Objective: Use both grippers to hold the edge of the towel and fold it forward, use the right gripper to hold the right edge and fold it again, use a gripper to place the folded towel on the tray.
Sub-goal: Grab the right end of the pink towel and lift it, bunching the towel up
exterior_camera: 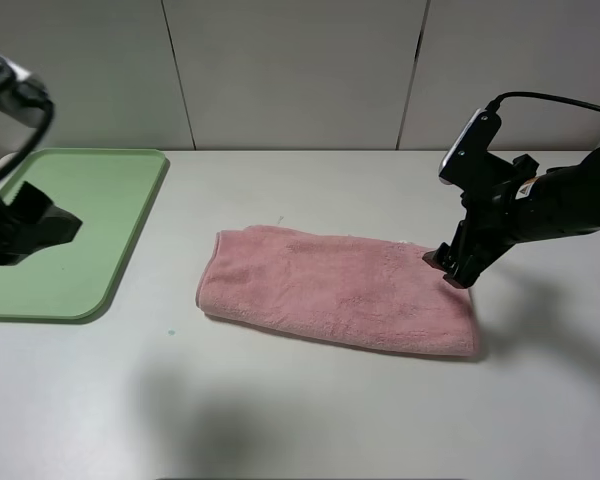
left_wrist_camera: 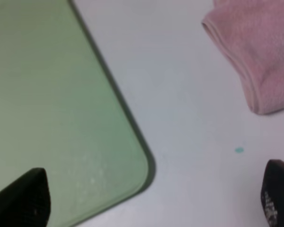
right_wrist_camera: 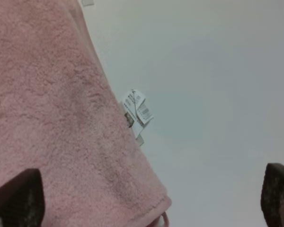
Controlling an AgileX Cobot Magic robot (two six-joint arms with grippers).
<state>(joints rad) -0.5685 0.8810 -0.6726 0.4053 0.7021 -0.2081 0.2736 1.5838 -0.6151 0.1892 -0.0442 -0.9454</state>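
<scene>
Fluffy salmon-pink plush towel (exterior_camera: 340, 290) apparently folded once, right edge (exterior_camera: 464, 318) beneath right pincer (exterior_camera: 450, 268): wide open, empty. Left pincer (left_wrist_camera: 154, 201) open, empty, above light-green plastic tray (exterior_camera: 90, 200). Second fold, placing left.

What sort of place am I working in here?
Probably a robot test bench rather than a home or laundry: a plain white table against a bare panelled wall, with a pink towel and a green tray laid out on it.
</scene>
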